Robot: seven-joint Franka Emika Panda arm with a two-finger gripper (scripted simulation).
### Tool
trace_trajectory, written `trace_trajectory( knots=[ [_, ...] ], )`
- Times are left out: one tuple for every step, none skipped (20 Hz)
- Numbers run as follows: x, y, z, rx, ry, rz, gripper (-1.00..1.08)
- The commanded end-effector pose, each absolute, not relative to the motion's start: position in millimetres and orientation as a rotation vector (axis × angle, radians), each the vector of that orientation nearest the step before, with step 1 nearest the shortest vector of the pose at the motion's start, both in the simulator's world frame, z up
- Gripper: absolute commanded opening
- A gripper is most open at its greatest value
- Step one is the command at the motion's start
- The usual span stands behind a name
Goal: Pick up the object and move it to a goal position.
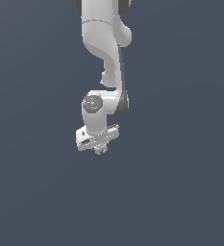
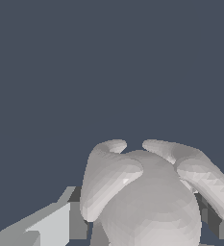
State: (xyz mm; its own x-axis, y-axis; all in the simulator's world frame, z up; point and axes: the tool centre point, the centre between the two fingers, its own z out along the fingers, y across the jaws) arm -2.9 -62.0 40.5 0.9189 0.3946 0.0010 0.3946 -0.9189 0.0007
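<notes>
I am finding no writing or brand marks anywhere. I am seeing one object (image 2: 149,202), pale grey-beige, lumpy and knobbed, and it is sitting between my two fingers (image 2: 53,226). My gripper (image 1: 100,148) is closing on it from both sides, holding it beneath my one white arm (image 1: 104,33).

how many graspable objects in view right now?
1. A single lumpy pale grey object, sitting between the fingers of the tool under the arm in the exterior view; it fills only the lower middle and right of the wrist view. Nothing else shows on the plain dark background.
</notes>
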Motion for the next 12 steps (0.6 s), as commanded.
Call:
trace_trajectory(
  knots=[
    [-1.9,-64.1,40.4,3.077,0.632,0.002,-1.0],
    [-1.0,-65.9,40.5,3.077,0.632,0.002,-1.0],
    [0.2,-68.2,40.5,3.077,0.632,0.002,-1.0],
    [1.6,-71.0,40.5,3.077,0.632,0.002,-1.0],
    [3.3,-74.3,40.6,3.077,0.632,0.002,-1.0],
    [5.2,-78.0,40.7,3.077,0.632,0.002,-1.0],
    [7.4,-82.1,40.7,3.077,0.632,0.002,-1.0],
    [9.7,-86.7,40.8,3.077,0.632,0.002,-1.0],
    [12.3,-91.6,40.9,3.077,0.632,0.002,-1.0],
    [15.0,-96.9,41.0,3.077,0.632,0.002,-1.0],
    [17.9,-102.5,41.1,3.077,0.632,0.002,-1.0],
    [21.1,-108.4,41.2,3.077,0.632,0.002,-1.0]
  ],
)
